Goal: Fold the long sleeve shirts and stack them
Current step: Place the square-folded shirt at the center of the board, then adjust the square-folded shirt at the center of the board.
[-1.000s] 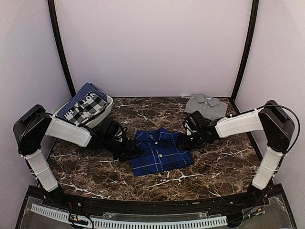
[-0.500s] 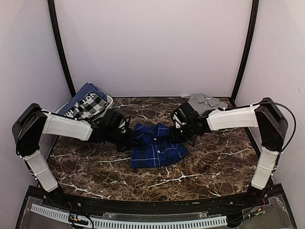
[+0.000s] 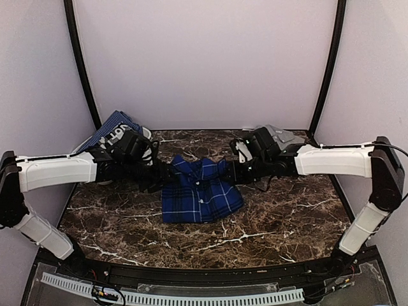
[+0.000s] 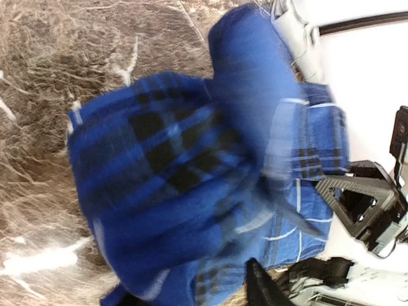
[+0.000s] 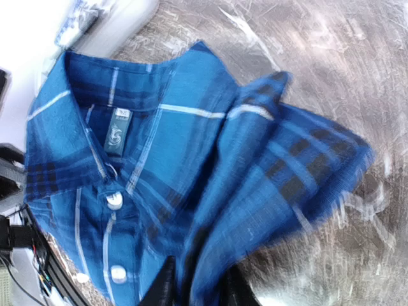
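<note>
The royal-blue and black plaid shirt (image 3: 201, 193) lies folded mid-table, collar end raised toward the back. My left gripper (image 3: 164, 180) is at its left shoulder; in the left wrist view blurred plaid cloth (image 4: 178, 172) covers the jaws and only one black finger (image 4: 261, 290) shows. My right gripper (image 3: 233, 172) is at the right shoulder. In the right wrist view the shirt (image 5: 191, 159), with white buttons (image 5: 115, 201), runs down between its two black fingers (image 5: 162, 287), gripper (image 5: 197, 290) shut on it. The grey shirt (image 3: 284, 136) lies folded at back right, partly behind the right arm.
A white basket (image 3: 145, 135) holding patterned cloth (image 3: 118, 137) stands at back left, behind the left arm. Dark marble tabletop (image 3: 287, 210) spreads around the shirt. Black frame posts (image 3: 325, 70) and pale walls close in the back and sides.
Both arms have stretched farther toward the back, and the plaid shirt has shifted back and left with them. Its collar end has come up off the table.
</note>
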`<control>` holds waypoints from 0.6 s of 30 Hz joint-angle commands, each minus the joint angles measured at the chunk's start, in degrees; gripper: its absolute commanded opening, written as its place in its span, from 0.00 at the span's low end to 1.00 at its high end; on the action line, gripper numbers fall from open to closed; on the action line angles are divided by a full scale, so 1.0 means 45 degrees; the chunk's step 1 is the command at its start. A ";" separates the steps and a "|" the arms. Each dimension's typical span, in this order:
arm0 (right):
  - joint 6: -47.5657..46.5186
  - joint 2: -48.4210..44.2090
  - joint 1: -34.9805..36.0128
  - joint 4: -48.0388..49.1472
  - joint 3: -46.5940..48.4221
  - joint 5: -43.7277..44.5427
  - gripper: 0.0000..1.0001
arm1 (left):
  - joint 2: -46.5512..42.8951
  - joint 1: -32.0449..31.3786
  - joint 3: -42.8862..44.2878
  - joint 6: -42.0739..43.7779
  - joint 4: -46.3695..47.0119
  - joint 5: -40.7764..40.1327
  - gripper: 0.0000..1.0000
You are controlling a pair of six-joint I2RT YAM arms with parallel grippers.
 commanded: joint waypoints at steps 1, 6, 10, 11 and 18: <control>0.0680 -0.0648 -0.1193 0.1033 -0.2946 -0.0625 0.47 | 0.0306 0.0992 -0.0555 0.0928 -0.1001 -0.0607 0.54; 0.0416 -0.1421 -0.1897 0.0778 -0.4244 -0.0269 0.62 | 0.1223 0.1768 -0.0377 0.2416 -0.1283 -0.0362 0.64; 0.0273 -0.1829 -0.1879 0.0483 -0.3835 -0.0120 0.62 | 0.1655 0.1820 -0.0096 0.2801 -0.1017 -0.0373 0.63; 0.0259 -0.1803 -0.1860 0.0424 -0.3699 -0.0113 0.61 | 0.1700 0.1821 -0.0081 0.2829 -0.0895 -0.0432 0.63; -0.0511 -0.0315 -0.1668 0.0139 -0.1512 0.0197 0.54 | 0.3057 0.2123 0.0903 0.3233 -0.0369 -0.0548 0.55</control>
